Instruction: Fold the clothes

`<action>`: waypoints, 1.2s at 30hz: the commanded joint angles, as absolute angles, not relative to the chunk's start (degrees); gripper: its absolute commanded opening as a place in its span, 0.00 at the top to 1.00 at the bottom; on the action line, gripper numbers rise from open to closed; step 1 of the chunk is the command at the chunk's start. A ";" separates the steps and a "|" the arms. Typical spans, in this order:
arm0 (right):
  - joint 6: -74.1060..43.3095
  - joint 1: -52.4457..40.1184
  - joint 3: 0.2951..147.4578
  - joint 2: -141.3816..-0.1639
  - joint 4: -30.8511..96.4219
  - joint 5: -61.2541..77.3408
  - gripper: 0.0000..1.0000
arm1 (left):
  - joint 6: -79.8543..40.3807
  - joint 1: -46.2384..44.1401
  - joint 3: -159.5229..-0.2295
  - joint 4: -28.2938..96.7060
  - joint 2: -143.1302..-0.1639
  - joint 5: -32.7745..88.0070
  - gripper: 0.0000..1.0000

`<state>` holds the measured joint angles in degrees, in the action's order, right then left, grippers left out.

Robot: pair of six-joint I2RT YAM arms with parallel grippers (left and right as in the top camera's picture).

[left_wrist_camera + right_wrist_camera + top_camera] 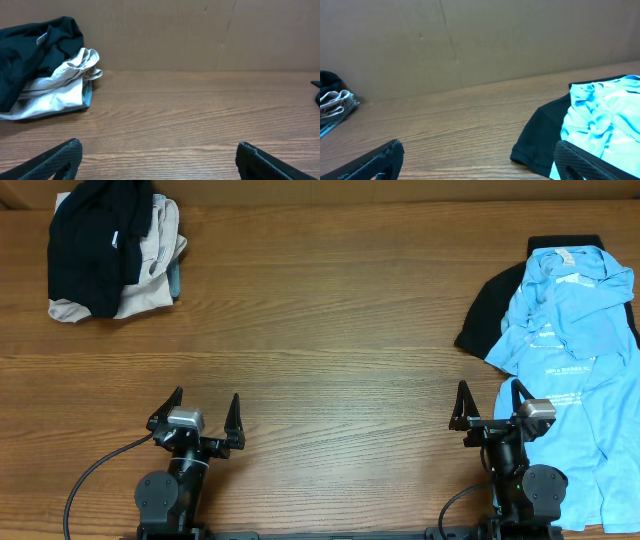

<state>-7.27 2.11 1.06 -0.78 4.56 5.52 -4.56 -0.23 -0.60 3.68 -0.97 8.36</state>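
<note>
A crumpled light blue shirt (565, 330) lies at the right edge of the table on top of a black garment (490, 310); both show in the right wrist view, blue (600, 115) over black (540, 135). A pile of a black garment (95, 240) and a beige one (150, 270) sits at the far left corner, also in the left wrist view (45, 75). My left gripper (207, 410) is open and empty near the front edge. My right gripper (490, 402) is open and empty, its right finger over the blue shirt's edge.
The wooden table (320, 340) runs between the two piles. A brown cardboard wall (200, 35) stands along the far edge. A cable (100, 470) trails from the left gripper.
</note>
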 commanded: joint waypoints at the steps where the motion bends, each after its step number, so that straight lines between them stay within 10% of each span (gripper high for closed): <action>1: -7.49 1.87 0.45 -0.16 4.32 4.95 0.00 | -5.34 0.21 -0.27 3.64 -0.32 8.40 0.00; 36: -7.22 1.98 12.73 -0.73 6.94 1.80 0.00 | -3.46 0.14 -12.71 7.51 -2.57 4.86 0.00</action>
<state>-7.31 2.11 6.39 -0.80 6.24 3.88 -4.38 -0.23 -5.91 6.02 -1.19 7.92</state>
